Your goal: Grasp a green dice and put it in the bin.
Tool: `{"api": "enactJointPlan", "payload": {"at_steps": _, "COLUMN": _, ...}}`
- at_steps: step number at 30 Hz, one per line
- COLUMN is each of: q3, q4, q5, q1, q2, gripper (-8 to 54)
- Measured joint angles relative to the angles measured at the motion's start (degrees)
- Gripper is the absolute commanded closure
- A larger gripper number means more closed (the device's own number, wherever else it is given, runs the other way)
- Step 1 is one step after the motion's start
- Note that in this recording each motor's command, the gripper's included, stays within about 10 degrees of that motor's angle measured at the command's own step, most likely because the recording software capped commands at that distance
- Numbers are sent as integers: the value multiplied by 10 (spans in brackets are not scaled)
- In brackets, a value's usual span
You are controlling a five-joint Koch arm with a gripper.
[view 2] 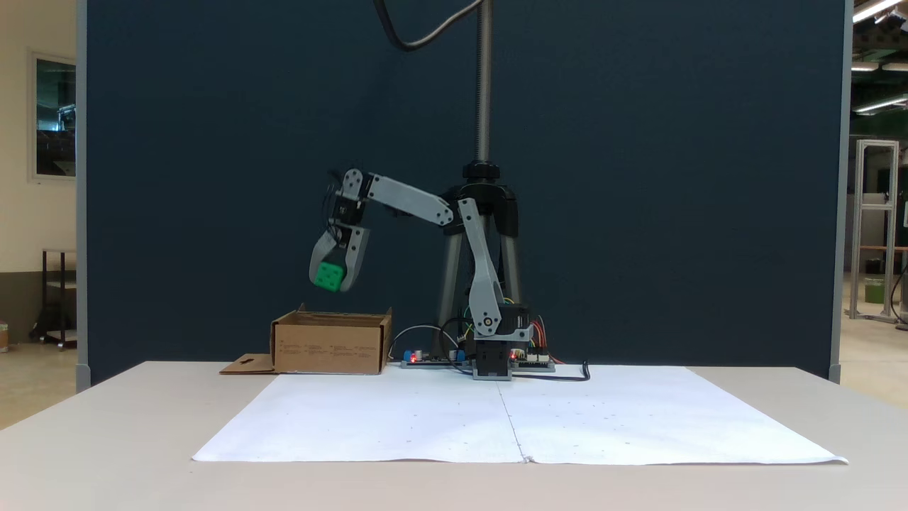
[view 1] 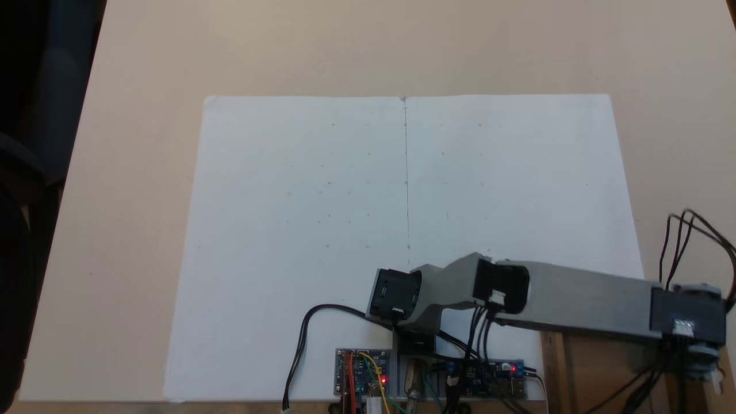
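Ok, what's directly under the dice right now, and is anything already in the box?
The dice, held in the jaws of the gripper, hangs in the air above the open box, nearer its left side in that fixed view. The box's inside is hidden by its front wall, so I cannot tell its contents.

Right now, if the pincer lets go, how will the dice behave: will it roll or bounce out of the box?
The dice looks like light, stiff plastic, so it may bounce a little. Its flat faces should stop it rolling far. It hangs above the box, whose walls probably keep it in.
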Motion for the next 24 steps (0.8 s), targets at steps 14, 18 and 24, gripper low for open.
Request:
{"api": "enactJointPlan", "payload": {"at_steps": 14, "q3": 17, "q4": -4, "q5": -48, "q1": 17, "q2": -77, "gripper": 235}}
{"api": "enactJointPlan", "payload": {"at_steps": 18, "q3": 49, "q4": -9, "q5": -48, "q1": 11, "q2": -78, "gripper": 54}}
{"api": "enactJointPlan", "payload": {"at_steps": 24, "q3": 52, "q4": -26, "q5": -48, "q1": -7, "q2": -77, "gripper": 31}}
